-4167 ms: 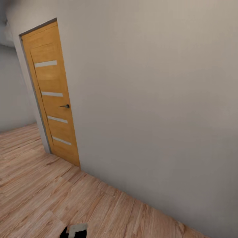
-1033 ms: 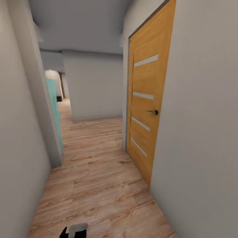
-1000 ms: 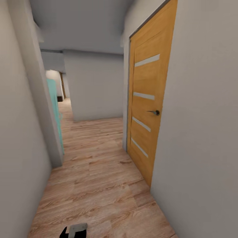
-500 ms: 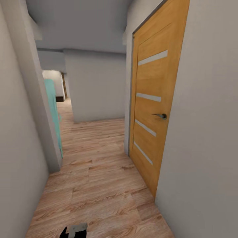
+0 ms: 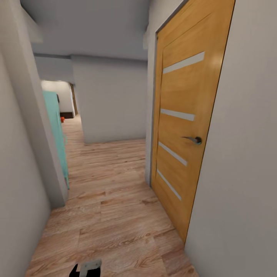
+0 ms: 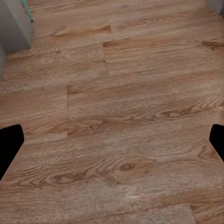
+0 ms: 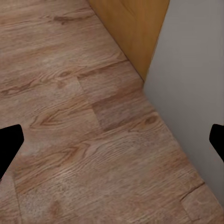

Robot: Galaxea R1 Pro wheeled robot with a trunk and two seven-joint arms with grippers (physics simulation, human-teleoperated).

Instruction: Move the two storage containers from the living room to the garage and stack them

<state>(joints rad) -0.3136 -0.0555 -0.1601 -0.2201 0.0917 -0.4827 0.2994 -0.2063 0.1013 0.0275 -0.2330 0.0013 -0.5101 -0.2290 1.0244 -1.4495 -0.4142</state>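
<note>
Neither container had been picked up as far as I could judge: the robot stood in a narrow corridor, so the carrying, the setting down on concrete and the stacking all looked left to do. The left end effector (image 6: 112, 149) hung over bare planks with its two dark fingertips at opposite edges of its own camera's view, spread wide and holding nothing. The right end effector (image 7: 112, 149) was just the same, fingers wide apart and empty, hanging near the foot of the wall by the door.

Far down the passage, past the teal panel (image 5: 55, 134) on the left, a tiny orange-red speck (image 5: 62, 119) sat low by the floor. It might have been one of the storage containers, but it was too small to be sure, and I could not make out a second one.

The wood plank floor (image 5: 111, 200) was pale, grained and level underfoot. Plain grey-white walls closed in on both sides. On the right stood an orange-wood door (image 5: 184, 130) with frosted strips and a dark lever handle (image 5: 193, 139), shut in its frame. Whether the garage lay behind it I could not tell.
</note>
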